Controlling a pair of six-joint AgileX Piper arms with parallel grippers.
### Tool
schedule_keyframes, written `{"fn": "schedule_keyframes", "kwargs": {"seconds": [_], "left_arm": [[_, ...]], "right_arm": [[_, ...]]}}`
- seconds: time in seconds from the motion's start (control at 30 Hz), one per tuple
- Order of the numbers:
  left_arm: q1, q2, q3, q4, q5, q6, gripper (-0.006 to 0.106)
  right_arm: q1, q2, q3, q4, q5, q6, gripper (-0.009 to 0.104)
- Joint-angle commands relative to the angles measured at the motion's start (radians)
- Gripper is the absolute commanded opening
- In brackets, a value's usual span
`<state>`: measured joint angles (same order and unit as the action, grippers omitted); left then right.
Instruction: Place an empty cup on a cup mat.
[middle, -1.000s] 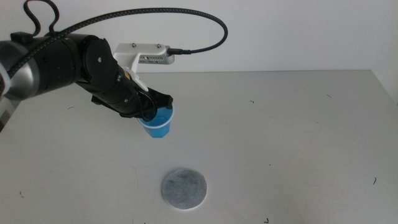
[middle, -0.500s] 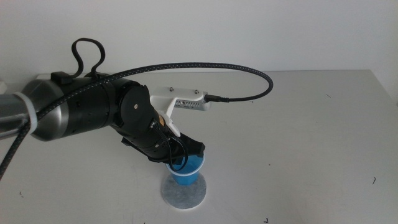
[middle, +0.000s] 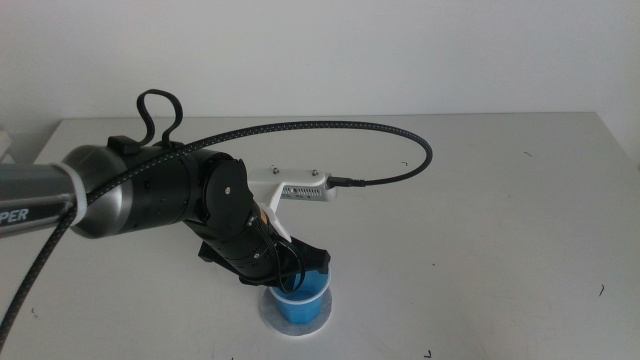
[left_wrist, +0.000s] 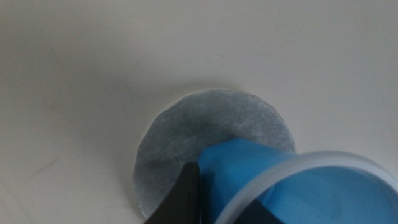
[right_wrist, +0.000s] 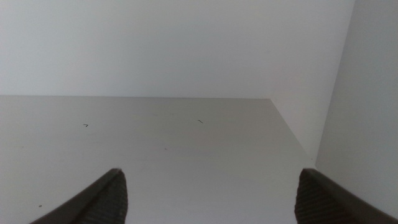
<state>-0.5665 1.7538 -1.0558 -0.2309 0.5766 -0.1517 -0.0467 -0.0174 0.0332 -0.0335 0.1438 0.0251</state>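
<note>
A bare lab-like test setup: plain white table (middle: 480, 200) against a blank white wall (middle: 400, 50).

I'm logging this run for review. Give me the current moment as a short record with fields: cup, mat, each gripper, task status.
cup: small bright blue tapered plastic cup, upright, over the mat
mat: flat round mottled grey disc, partly covered by the cup
left gripper: left gripper, jaws shut on the cup's rim
right gripper: right gripper, jaws open, holding nothing, away from the work
task status: cup at the mat, not yet released; contact with the mat cannot be told
</note>
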Motion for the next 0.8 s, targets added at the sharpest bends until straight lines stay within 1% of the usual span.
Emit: {"fn": "schedule_keyframes", "kwargs": {"seconds": [0.0,0.1,0.27,0.3,0.37,0.4,0.6,0.77], "left_arm": [[-0.005,-0.036,-0.022,-0.016,-0.027,-0.012,0.011],[-0.005,-0.036,-0.022,-0.016,-0.028,-0.012,0.031],[-0.004,-0.042,-0.023,-0.008,-0.024,-0.005,0.075],[-0.003,-0.052,-0.023,0.001,-0.024,-0.002,0.09],[-0.003,-0.071,-0.023,0.012,-0.022,0.006,0.103],[-0.003,-0.085,-0.023,0.012,-0.018,0.014,0.105],[-0.003,-0.202,-0.023,0.036,0.003,0.013,0.105],[-0.003,-0.337,-0.023,-0.003,0.0,-0.037,0.105]], "right_arm": [[0.002,-0.019,-0.012,-0.009,-0.078,-0.008,0.094],[0.002,-0.019,-0.012,-0.009,-0.078,-0.008,0.094],[0.002,-0.019,-0.012,-0.009,-0.078,-0.008,0.094],[0.002,-0.019,-0.012,-0.009,-0.078,-0.008,0.094],[0.002,-0.019,-0.012,-0.009,-0.078,-0.008,0.094],[0.002,-0.019,-0.012,-0.009,-0.078,-0.008,0.094],[0.002,-0.019,-0.012,-0.009,-0.078,-0.008,0.094],[0.002,-0.019,-0.012,-0.009,-0.078,-0.008,0.094]]}}
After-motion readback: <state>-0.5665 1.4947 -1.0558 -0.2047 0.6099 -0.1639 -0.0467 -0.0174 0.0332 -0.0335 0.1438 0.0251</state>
